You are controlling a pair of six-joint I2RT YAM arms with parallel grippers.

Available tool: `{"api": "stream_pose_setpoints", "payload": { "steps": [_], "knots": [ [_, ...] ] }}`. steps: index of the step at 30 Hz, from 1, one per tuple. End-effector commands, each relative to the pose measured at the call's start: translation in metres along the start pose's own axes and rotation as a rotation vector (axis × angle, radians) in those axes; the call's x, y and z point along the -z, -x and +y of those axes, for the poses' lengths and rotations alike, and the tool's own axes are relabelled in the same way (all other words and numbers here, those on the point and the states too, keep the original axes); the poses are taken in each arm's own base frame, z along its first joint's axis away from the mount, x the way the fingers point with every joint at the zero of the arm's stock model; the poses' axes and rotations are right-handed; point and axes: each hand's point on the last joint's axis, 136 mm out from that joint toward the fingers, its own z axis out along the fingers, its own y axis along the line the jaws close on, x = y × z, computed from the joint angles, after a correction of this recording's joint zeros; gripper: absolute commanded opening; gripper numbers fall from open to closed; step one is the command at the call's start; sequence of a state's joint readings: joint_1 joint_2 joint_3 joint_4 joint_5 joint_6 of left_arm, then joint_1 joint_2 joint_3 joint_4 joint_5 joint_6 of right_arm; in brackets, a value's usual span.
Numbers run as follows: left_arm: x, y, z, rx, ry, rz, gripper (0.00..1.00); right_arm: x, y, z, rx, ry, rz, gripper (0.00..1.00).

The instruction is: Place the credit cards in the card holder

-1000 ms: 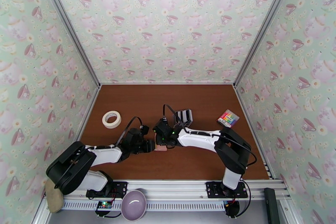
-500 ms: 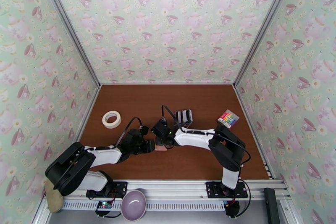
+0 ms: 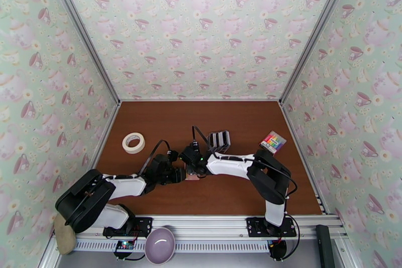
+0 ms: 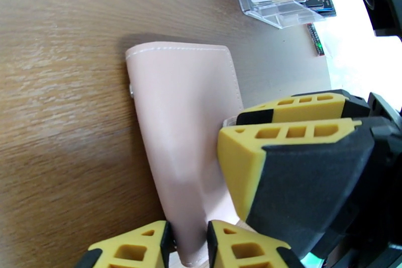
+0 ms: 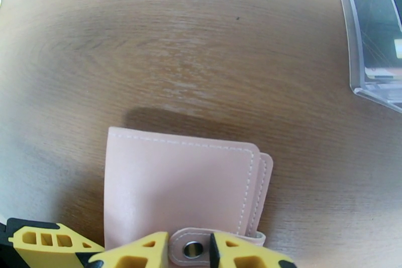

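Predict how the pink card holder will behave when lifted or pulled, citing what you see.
The card holder probably flexes rather than stays rigid: its stitched cover shows a soft dent. Thin and flat, it is likely light and won't roll. Its snap tab may pop open if tugged.

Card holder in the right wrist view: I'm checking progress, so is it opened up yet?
No, the card holder lies folded shut, pink outside up, with its snap tab wrapped over the edge.
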State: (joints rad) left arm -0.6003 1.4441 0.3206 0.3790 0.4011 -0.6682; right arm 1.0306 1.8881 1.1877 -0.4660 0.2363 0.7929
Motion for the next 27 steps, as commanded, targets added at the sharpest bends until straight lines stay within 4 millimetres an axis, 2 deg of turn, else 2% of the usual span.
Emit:
{"api": "stream_pose_setpoints", "payload": {
  "steps": [1,15,27],
  "knots": [
    [-0.007,-0.038,0.036,0.069,0.128,0.116,0.29,-0.014,-0.025,-0.010,0.017,-0.048,0.080,0.27],
    [-0.015,-0.042,0.051,0.099,0.198,0.134,0.26,-0.003,-0.018,-0.008,0.011,-0.025,0.045,0.13],
    [-0.016,-0.041,0.063,0.105,0.274,0.140,0.21,0.035,0.002,-0.018,0.002,-0.015,-0.050,0.13]
  ]
}}
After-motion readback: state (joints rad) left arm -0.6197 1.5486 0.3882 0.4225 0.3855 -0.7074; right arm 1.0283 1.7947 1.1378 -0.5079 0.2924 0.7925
